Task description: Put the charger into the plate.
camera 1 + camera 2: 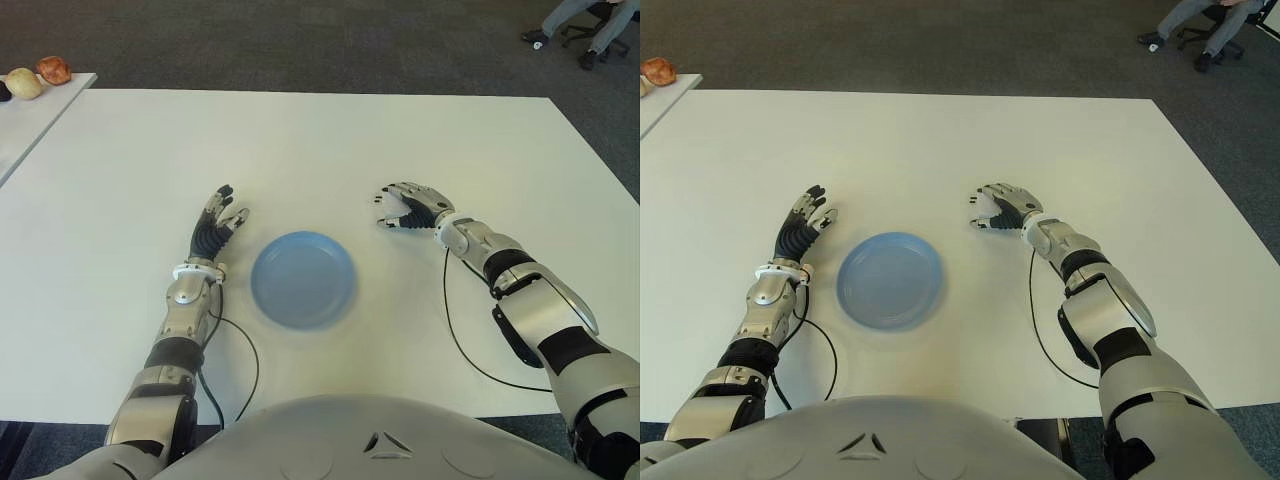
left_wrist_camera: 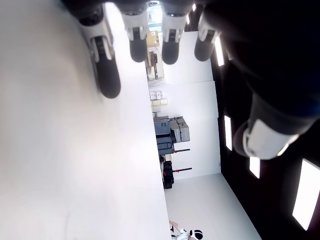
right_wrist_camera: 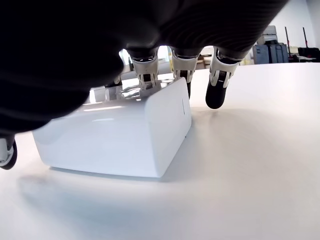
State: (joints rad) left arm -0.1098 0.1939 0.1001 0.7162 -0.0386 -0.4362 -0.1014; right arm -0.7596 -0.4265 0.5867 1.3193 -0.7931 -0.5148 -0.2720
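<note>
Currently the charger [image 3: 115,132], a white block, lies on the white desk [image 1: 330,140] to the right of the blue plate [image 1: 302,278], under the right hand [image 1: 408,208]. That hand's fingers [image 3: 219,87] arch over the charger's top and far edge; whether they clamp it cannot be determined. The left hand [image 1: 216,226] shows left of the plate, fingers spread, holding nothing. Dark carpet [image 1: 300,45] surrounds the desk. A second desk [image 1: 30,115] at far left carries rounded items [image 1: 40,75]. A seated person's legs [image 1: 580,25] appear at far right.

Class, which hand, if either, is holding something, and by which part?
The right hand arches over the white box-shaped charger on the table; whether it grips cannot be told. The left hand holds nothing.
</note>
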